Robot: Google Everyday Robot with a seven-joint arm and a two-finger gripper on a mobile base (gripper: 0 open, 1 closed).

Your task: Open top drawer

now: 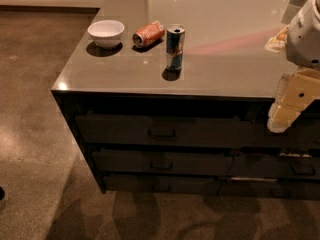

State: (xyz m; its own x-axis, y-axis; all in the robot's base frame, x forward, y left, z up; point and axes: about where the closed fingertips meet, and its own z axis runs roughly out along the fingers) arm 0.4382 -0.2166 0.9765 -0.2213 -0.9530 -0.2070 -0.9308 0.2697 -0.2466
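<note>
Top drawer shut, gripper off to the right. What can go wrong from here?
1. Wrong handle: the gripper hangs by the counter's front edge, far right of the top drawer's handle, and the lower drawers have similar handles.
2. The upright can stands near the front edge; a jerky pull might topple it.
3. Moving left, the gripper could scrape that edge.

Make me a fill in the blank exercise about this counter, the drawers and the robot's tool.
1. The orange can lies on its ___.
2. The bowl beside it is coloured ___.
3. The tool hangs at the picture's ___ edge, near the top drawer.
4. The blue can stands ___.
Missing words: side; white; right; upright.
</note>
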